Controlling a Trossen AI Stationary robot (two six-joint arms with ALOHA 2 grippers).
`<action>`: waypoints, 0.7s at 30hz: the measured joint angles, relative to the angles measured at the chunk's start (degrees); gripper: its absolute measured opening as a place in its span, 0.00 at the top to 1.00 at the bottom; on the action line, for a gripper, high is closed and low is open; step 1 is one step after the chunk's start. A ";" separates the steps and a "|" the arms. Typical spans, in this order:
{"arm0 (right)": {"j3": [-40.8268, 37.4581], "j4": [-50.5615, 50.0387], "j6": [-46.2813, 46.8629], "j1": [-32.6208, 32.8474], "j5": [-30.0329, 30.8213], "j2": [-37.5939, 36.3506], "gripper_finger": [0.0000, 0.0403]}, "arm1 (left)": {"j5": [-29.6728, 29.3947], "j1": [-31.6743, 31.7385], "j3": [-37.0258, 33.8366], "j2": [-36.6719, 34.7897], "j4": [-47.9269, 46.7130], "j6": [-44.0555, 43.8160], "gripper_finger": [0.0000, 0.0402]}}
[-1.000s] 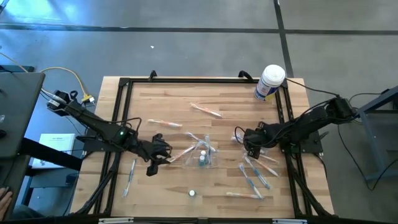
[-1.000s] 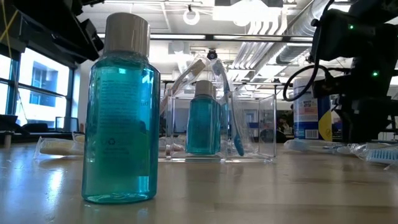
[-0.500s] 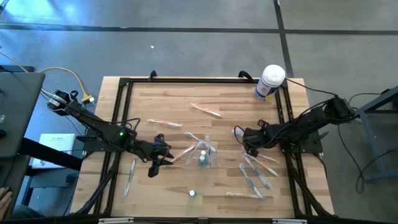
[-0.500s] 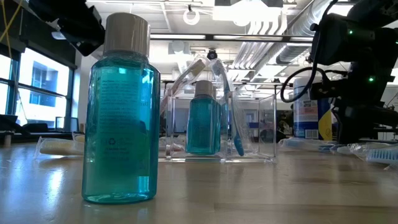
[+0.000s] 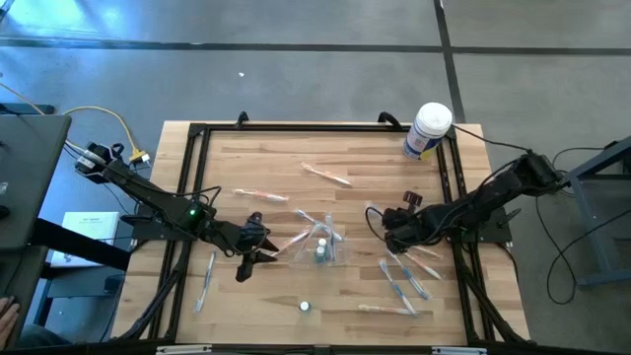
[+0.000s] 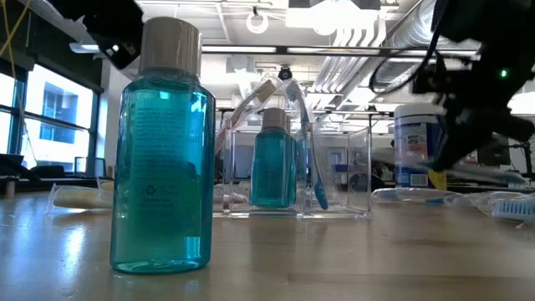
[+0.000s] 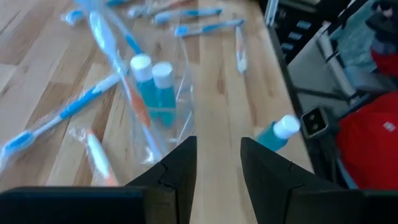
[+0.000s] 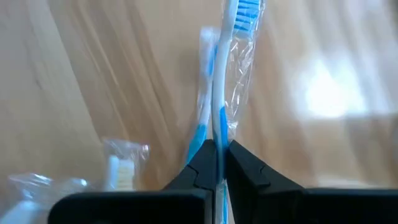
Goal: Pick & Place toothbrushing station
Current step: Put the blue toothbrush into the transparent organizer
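In the low view a tall blue bottle (image 6: pixel 160 150) fills the left foreground. Behind it, mid-frame, stands the clear holder (image 6: pixel 297 167), with a smaller blue bottle and upright toothbrushes already in it. The white tub (image 6: pixel 412 144) shows far off at the right.

From above, the holder (image 5: pixel 320 245) sits at the centre of the wooden table (image 5: pixel 365 158), the two arms on either side of it. The right claw (image 5: pixel 377 219) is just to the holder's right and slightly higher in the frame. Its fingers are pinched shut on a wrapped blue-and-white toothbrush (image 8: pixel 219 93), whose handle runs straight out from between the tips in the right wrist view. More wrapped brushes (image 5: pixel 404 276) lie lower right of that claw.

The left claw (image 5: pixel 258 247) waits just left of the holder, fingers partly apart (image 7: pixel 217 163) and holding nothing; the holder lies straight ahead of it.

The right arm is the one at work. As I judge it, the coming move turns on carrying the brush a short way left and tipping its long axis upright over the holder's open top.
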 joint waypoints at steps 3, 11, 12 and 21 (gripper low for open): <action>3.42 -1.89 2.00 3.34 4.99 -0.02 0.98 | -0.02 0.00 0.00 0.00 3.20 0.22 0.70; 9.63 2.00 4.26 15.83 19.00 -0.02 0.98 | -0.11 -1.37 0.00 3.11 19.13 14.08 0.70; 10.26 4.12 3.34 17.49 20.94 -0.02 0.98 | -0.04 -1.70 0.03 4.36 22.82 16.94 0.70; 11.03 43.44 -28.92 26.72 24.69 0.25 0.98 | -2.24 -2.89 0.07 19.15 55.07 38.63 0.70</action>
